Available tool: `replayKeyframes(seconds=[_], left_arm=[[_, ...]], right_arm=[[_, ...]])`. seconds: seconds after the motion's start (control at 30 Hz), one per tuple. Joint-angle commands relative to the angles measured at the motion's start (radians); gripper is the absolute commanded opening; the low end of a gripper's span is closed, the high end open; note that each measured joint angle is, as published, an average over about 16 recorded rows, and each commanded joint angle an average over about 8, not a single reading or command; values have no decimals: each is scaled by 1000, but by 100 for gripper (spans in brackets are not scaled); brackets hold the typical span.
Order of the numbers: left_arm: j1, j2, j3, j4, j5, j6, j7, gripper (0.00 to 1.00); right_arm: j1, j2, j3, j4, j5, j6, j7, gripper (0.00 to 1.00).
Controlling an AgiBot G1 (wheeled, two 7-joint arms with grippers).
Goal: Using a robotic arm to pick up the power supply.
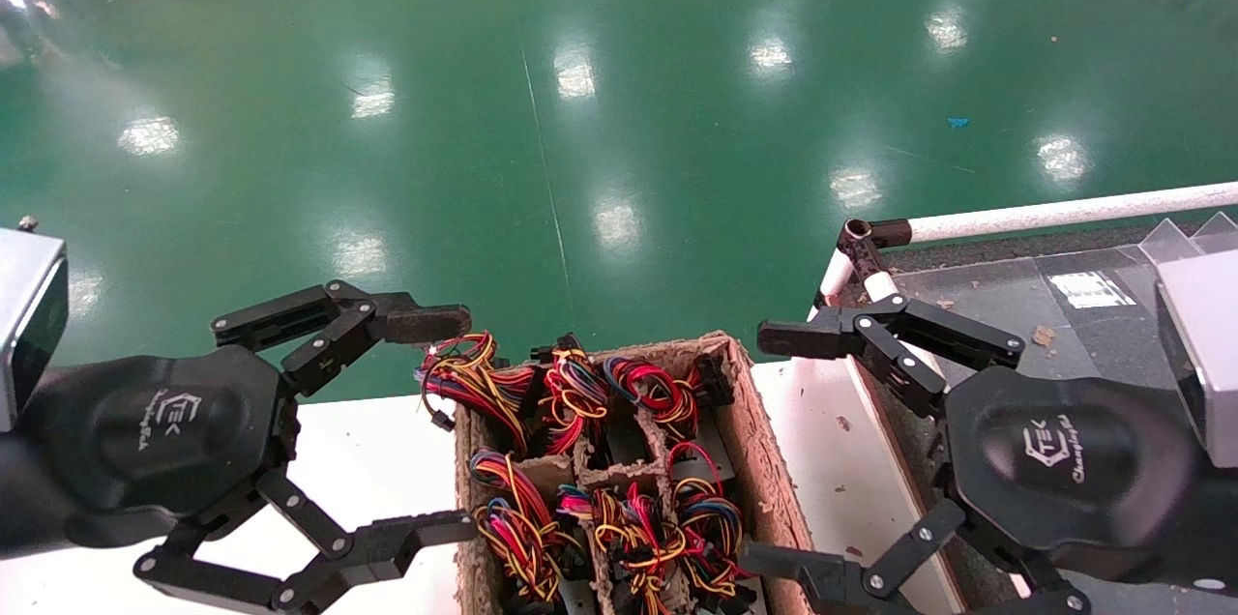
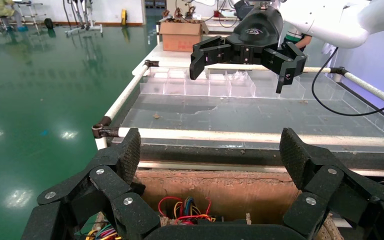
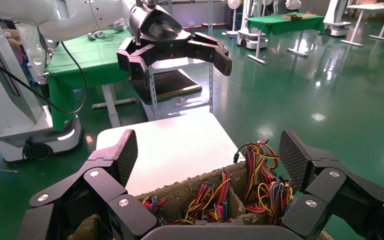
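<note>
Several power supplies (image 1: 633, 523) stand in a brown pulp box (image 1: 769, 470). Their looped red, yellow, blue and black wire bundles (image 3: 267, 182) fill the compartments and hide most of the grey bodies. My right gripper (image 1: 769, 447) hovers at the box's right side, open, with nothing between its fingers (image 3: 210, 152). My left gripper (image 1: 455, 424) hovers at the box's left side, also open and empty (image 2: 211, 152). Each wrist view shows the other gripper facing it across the box: the right gripper (image 2: 241, 70) and the left gripper (image 3: 180, 67).
The box sits on a white table (image 1: 368, 441). To its right is a dark tray bed with clear dividers (image 2: 220, 85), framed by a white tube rail (image 1: 1064, 209). Green floor (image 1: 580, 112) lies beyond. A cardboard carton (image 2: 180, 35) stands far off.
</note>
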Motion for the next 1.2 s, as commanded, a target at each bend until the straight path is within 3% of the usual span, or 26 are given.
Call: replayKeyframes(seconds=[0.03, 1.2], left_arm=[[0, 0, 0, 0, 0, 0, 0, 0], [0, 0, 0, 0, 0, 0, 0, 0]], right_arm=[[0, 0, 0, 0, 0, 0, 0, 100], [0, 0, 0, 0, 0, 0, 0, 100]])
